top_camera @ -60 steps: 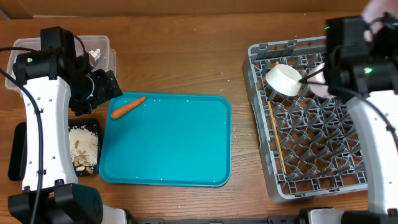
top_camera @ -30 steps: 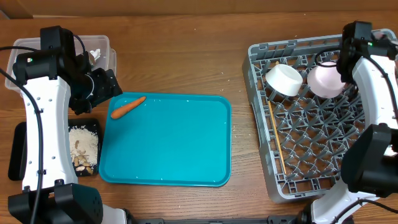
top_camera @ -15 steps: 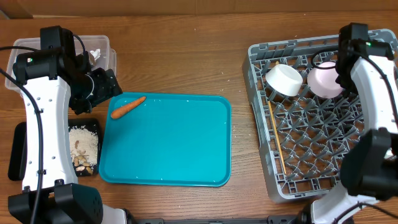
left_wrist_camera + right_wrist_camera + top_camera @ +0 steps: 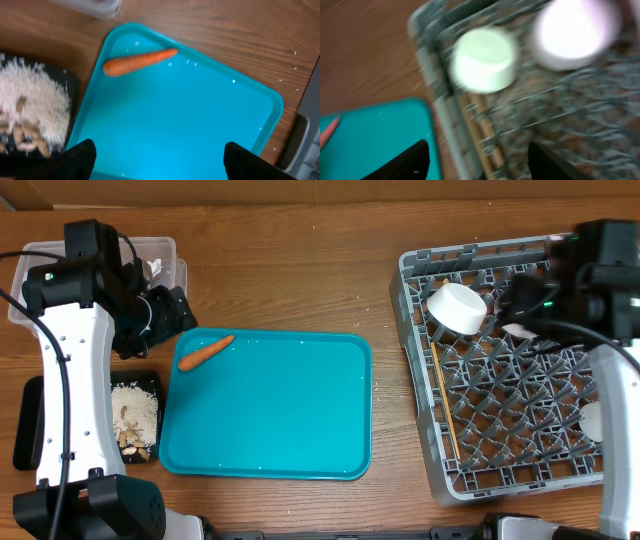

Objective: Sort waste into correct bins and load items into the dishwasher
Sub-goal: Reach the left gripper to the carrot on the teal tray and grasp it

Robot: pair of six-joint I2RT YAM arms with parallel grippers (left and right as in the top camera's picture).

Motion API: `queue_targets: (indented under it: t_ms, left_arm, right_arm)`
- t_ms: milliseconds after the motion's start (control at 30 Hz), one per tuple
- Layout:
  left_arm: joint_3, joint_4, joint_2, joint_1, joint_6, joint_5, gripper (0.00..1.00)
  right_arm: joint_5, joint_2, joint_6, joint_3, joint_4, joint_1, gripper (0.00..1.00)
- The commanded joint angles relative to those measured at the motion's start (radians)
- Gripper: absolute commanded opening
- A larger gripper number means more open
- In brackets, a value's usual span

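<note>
The orange carrot (image 4: 206, 351) (image 4: 138, 62) lies at the far-left corner of the teal tray (image 4: 280, 420). My left gripper (image 4: 160, 161) (image 4: 168, 314) hovers open over that tray, short of the carrot, holding nothing. A clear tub (image 4: 60, 260) with white tissue (image 4: 152, 268) sits at the far left. The black tray (image 4: 147, 380) holds rice and nut scraps (image 4: 133, 418). In the grey dish rack (image 4: 470, 470) rest a white bowl (image 4: 458, 308) (image 4: 482, 61), a second bowl (image 4: 575, 30) and chopsticks (image 4: 441, 395). My right gripper (image 4: 477, 165) is open and empty above the rack.
The teal tray fills the middle of the wooden table (image 4: 300, 270). The rack's left wall (image 4: 412, 360) stands close to the tray's right edge. My right arm (image 4: 600, 290) covers the rack's far-right part. The right wrist view is blurred.
My right gripper has opened and come down towards the second bowl in the rack. The left arm and the carrot have stayed put.
</note>
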Motion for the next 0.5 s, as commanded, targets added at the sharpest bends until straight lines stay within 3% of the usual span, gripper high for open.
queue_targets:
  t_ms: [0,200,467]
  left_arm:
    - [-0.063,0.070,-0.005,-0.055,0.089,-0.056,0.83]
    - [-0.201,0.258,0.011,-0.148,0.245,-0.210,0.85]
    - [-0.258,0.410,0.121,-0.192,0.396,-0.274,0.86]
  right_arm:
    - [-0.185,0.012,-0.051,-0.034,-0.008,0.135,0.66]
    - [-0.184,0.019,-0.042,-0.103,0.023,0.335,0.67]
    - [-0.184,0.019,0.005,-0.148,0.073,0.423,0.68]
